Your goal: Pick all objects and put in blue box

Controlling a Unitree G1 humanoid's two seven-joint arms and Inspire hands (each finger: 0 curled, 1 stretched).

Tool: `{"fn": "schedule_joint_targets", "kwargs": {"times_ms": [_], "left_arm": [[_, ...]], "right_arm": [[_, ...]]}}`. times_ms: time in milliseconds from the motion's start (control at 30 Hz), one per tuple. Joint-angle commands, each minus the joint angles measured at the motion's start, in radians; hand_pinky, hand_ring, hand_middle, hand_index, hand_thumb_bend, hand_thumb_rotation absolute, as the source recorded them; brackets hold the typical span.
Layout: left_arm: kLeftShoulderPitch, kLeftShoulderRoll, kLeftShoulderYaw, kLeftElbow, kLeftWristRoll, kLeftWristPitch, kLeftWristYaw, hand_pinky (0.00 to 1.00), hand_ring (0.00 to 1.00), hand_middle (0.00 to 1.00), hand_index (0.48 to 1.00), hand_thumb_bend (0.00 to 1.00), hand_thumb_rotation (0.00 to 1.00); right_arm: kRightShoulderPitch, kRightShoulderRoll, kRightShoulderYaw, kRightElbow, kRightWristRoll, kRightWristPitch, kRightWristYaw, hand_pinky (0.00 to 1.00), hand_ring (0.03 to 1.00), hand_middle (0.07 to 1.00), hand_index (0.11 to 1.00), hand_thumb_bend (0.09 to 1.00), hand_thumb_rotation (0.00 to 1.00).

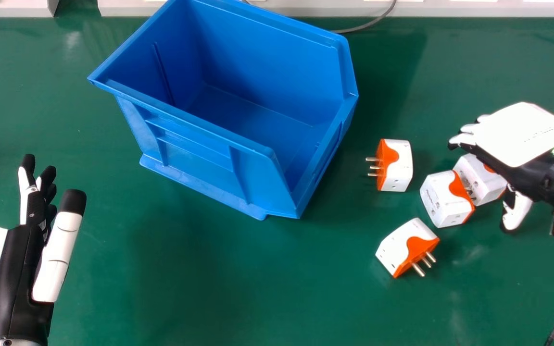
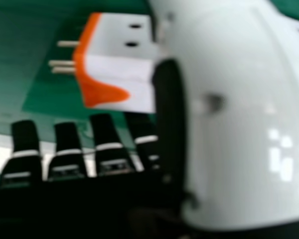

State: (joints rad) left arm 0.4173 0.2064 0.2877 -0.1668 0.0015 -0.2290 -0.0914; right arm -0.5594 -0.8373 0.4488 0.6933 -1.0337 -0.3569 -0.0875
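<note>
Okay, so you've got four plug adapters sitting out on the green bench [image 1: 161,288], all off to the right of the blue box [image 1: 195,158], which has its open top facing you. The adapter nearest the box [image 1: 399,166] has its pins pointing left at it. The adapter closest to you [image 1: 404,247] is tipped at an angle, pins aimed down and to the right. Then you've got a close pair: the front adapter [image 1: 443,199] has its pins toward the back adapter [image 1: 479,180], and that one's partly covered by your right robot hand [image 1: 515,134].

That hand is reaching in from the right, palm down, fingers loosely extended and thumb spread apart from them, so it's clamped on nothing. Can't tell you if it's touching the back adapter though. In the right hand view you can see an adapter's orange face and pins beyond the fingertips.

Your left robot hand [image 1: 17,269] is over at the lower left, fingers pretty much straight, thumb apart. Oh, and you've got a gray cable [image 1: 375,21] behind the box.
</note>
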Motion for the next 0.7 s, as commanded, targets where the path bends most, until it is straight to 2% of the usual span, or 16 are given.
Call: {"fn": "schedule_joint_targets", "kwargs": {"times_ms": [0,100,233,400,600,667], "left_arm": [[0.007,0.012,0.017,-0.011,-0.009,-0.014,-0.003,1.00,1.00,1.00,1.000,0.80,1.00],[0.010,0.013,0.021,-0.010,-0.010,-0.017,-0.005,1.00,1.00,1.00,1.000,0.80,1.00],[0.018,0.013,0.024,-0.026,-0.007,-0.010,-0.005,1.00,1.00,1.00,1.000,0.80,1.00],[0.019,0.015,0.028,-0.022,-0.006,-0.011,-0.005,1.00,1.00,1.00,1.000,0.80,1.00],[0.032,0.022,0.034,-0.038,0.000,-0.009,-0.004,1.00,1.00,1.00,1.000,0.80,1.00],[0.034,0.024,0.036,-0.036,-0.002,-0.011,-0.006,1.00,1.00,1.00,1.000,0.80,1.00]], "right_arm": [[-0.042,-0.004,-0.002,0.017,0.007,0.006,-0.037,0.78,0.860,0.846,0.804,0.872,0.13],[-0.052,0.007,0.009,0.048,0.002,0.009,-0.061,0.78,0.855,0.842,0.798,0.869,0.12],[-0.057,0.018,0.018,0.069,0.009,0.018,-0.081,0.76,0.846,0.837,0.790,0.863,0.11],[-0.071,0.046,0.028,0.124,0.014,0.020,-0.121,0.74,0.830,0.823,0.778,0.860,0.11],[-0.082,0.067,0.054,0.165,-0.004,0.049,-0.181,0.72,0.811,0.806,0.759,0.846,0.10],[-0.091,0.073,0.070,0.190,-0.012,0.048,-0.222,0.61,0.676,0.681,0.643,0.791,0.06]]}}
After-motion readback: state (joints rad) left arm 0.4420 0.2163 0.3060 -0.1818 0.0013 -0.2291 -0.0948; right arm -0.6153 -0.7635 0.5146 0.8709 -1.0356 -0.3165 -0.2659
